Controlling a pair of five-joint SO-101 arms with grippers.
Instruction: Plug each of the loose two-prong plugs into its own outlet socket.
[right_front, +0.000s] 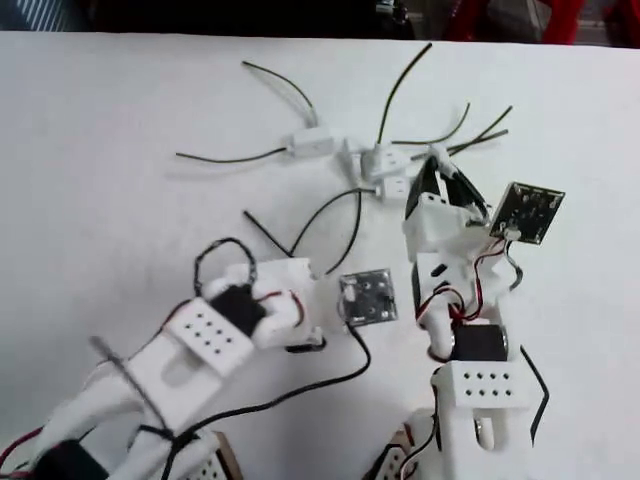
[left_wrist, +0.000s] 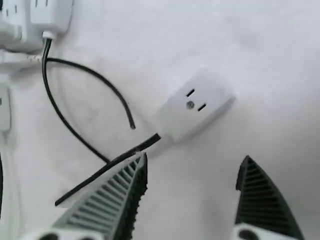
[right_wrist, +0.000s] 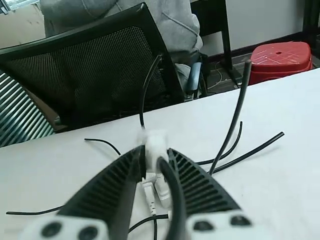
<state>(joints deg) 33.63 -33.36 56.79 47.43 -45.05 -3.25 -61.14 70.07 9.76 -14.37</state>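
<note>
On the white table (right_front: 100, 120) the left gripper (left_wrist: 194, 159) stands released, its two ribbed fingers (left_wrist: 125, 192) spread wide and holding nothing. Just ahead of them, clear of both, a white socket (left_wrist: 192, 107) lies face up, showing two slots and a centre screw. Its black cord (left_wrist: 107, 165) runs back past the tip of one finger. Other white connectors (left_wrist: 47, 12) lie farther off, one with a black wire looping out. The right gripper (right_wrist: 155, 152) is clenched on a small white connector (right_wrist: 155, 142) with a thin black wire rising from it; whether this piece is a plug or a socket cannot be told. In the high view it sits at the mid-table cluster of connectors and loose wires. A black mesh chair (right_wrist: 100, 65) stands beyond the table edge.
</note>
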